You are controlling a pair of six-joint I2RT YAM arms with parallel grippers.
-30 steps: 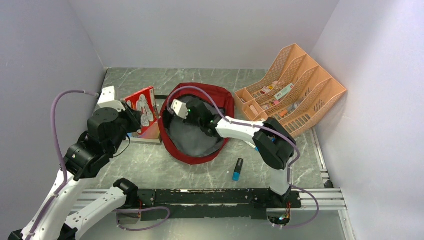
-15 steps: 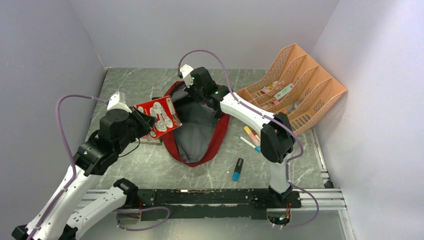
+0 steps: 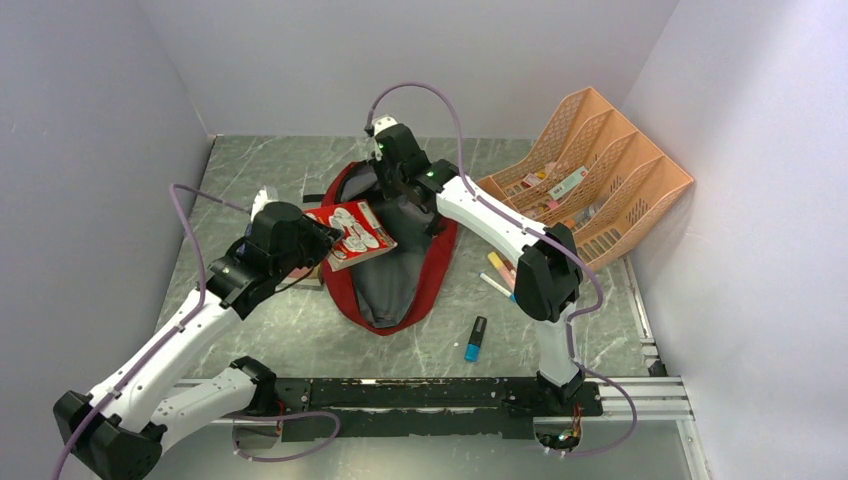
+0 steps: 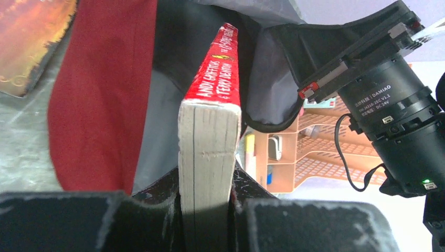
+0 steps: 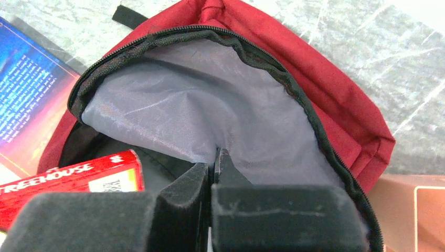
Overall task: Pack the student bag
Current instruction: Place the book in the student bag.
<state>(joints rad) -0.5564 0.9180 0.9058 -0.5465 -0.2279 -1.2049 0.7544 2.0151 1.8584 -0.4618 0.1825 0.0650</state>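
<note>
The student bag (image 3: 402, 316), dark red with grey lining, lies open in the middle of the table. My left gripper (image 3: 316, 242) is shut on a thick red book (image 3: 354, 232), held tilted over the bag's left rim. In the left wrist view the book (image 4: 212, 126) stands edge-up between the jaws of that gripper (image 4: 207, 184), pointing into the bag (image 4: 99, 94). My right gripper (image 3: 392, 196) is at the bag's far rim. Its jaws (image 5: 216, 157) are shut, pinching the grey lining (image 5: 210, 115) and holding the mouth up. The book's corner (image 5: 68, 181) shows inside the opening.
A peach mesh organiser (image 3: 580, 180) with small items stands at the back right. Yellow and pink markers (image 3: 500, 270) and a blue-capped marker (image 3: 475, 338) lie right of the bag. Another book (image 5: 26, 100) lies flat left of the bag. Walls close in on three sides.
The left arm carried the red book right and down, over the bag. The right gripper rose at the bag's far rim, pulling the mouth up.
</note>
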